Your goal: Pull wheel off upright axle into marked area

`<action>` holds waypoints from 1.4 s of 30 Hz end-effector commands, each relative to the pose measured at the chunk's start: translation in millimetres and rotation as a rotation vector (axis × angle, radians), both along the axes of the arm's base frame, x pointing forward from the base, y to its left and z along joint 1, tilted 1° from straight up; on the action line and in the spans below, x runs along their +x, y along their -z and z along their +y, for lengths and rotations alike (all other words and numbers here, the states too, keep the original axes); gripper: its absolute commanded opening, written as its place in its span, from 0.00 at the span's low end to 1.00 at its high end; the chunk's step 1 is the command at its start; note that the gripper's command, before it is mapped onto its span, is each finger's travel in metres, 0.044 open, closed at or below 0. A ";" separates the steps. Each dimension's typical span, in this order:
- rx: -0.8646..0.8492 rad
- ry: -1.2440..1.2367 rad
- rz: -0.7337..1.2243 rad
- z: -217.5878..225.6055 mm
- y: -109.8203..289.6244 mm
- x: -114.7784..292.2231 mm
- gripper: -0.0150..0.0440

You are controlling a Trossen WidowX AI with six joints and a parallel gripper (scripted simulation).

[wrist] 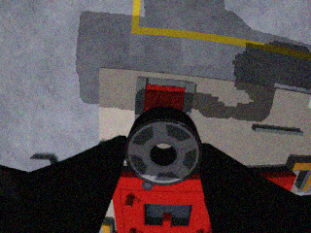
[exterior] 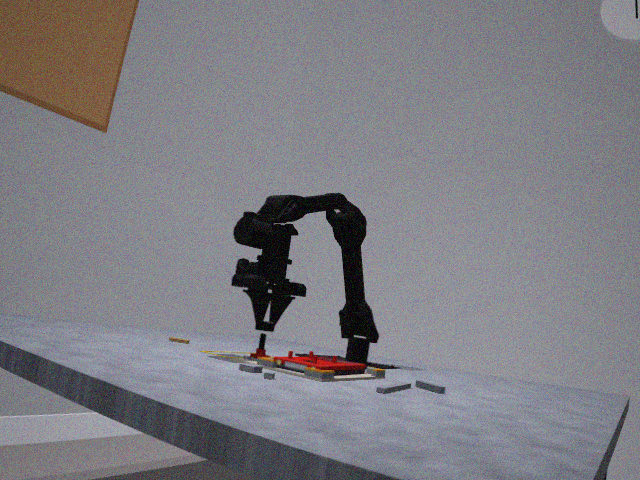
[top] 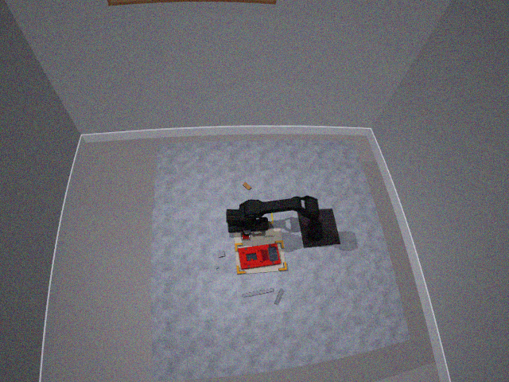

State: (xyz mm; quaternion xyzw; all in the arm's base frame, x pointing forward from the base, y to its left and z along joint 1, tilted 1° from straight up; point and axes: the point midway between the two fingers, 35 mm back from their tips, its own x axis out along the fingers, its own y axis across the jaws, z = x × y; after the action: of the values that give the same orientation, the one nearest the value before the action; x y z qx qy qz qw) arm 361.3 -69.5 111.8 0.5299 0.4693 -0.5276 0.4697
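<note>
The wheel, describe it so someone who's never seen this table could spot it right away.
Start at the black arm's downward-pointing gripper above the red model on its tan plate. Pinched between the fingertips is the wheel: a small dark tyre round a grey spoked hub with a centre hole. It's the only round part; the loose pieces nearby are flat bars.

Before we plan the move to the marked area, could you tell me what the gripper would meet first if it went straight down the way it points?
The gripper, shut on the wheel, points straight down. It would likely meet the upright axle on its red block first.
</note>
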 end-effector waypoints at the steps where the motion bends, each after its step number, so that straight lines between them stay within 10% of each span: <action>1: -0.005 -0.004 -0.009 -0.5 -15.4 1.4 0.25; 42: -0.013 -0.004 -0.003 -97.9 -11.7 -74.3 0.25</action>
State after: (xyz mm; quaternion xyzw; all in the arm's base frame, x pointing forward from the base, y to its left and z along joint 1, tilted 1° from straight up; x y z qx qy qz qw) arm 289.7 -167.9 133.5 0.5295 0.4614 -0.5286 0.4768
